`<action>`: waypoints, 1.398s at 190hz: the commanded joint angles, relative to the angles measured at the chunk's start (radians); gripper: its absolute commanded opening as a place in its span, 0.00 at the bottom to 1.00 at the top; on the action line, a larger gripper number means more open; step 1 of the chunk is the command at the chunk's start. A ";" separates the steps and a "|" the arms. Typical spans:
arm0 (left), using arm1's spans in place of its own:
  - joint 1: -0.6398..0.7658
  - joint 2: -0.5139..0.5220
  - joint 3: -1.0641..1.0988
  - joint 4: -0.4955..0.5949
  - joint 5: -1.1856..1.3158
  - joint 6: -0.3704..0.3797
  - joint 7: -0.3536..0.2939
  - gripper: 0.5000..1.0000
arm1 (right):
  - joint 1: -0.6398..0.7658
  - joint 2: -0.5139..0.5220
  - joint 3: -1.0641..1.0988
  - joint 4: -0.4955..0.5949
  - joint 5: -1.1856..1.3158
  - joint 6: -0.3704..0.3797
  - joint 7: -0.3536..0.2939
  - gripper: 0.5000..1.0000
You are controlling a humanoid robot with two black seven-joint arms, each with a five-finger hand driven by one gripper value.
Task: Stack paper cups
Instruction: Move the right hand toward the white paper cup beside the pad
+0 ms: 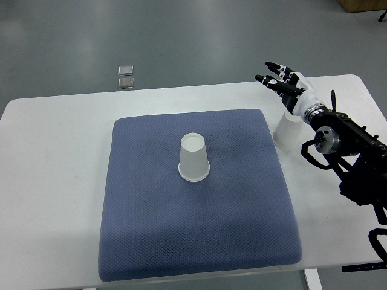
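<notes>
A white paper cup (pixel 193 158) stands upside down near the middle of the blue mat (pixel 196 241). A second white paper cup (pixel 285 133) stands upside down on the white table just off the mat's right edge, partly hidden by my right wrist. My right hand (pixel 279 78) is above and behind that cup, fingers spread and stretched out, holding nothing. The left arm does not show.
The white table (pixel 54 181) carries the mat. Two small grey squares (pixel 126 77) lie on the floor beyond the table's far edge. My right arm's dark body (pixel 357 157) fills the right side over the table edge.
</notes>
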 commanded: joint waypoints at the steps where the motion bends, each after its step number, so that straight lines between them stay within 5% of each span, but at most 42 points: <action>1: 0.008 0.000 -0.001 0.002 0.000 0.000 0.000 1.00 | 0.000 -0.001 0.003 0.002 -0.001 -0.001 0.005 0.85; 265: 0.013 0.000 0.001 -0.001 0.000 0.000 0.000 1.00 | 0.004 -0.026 0.009 0.014 -0.006 -0.001 0.007 0.85</action>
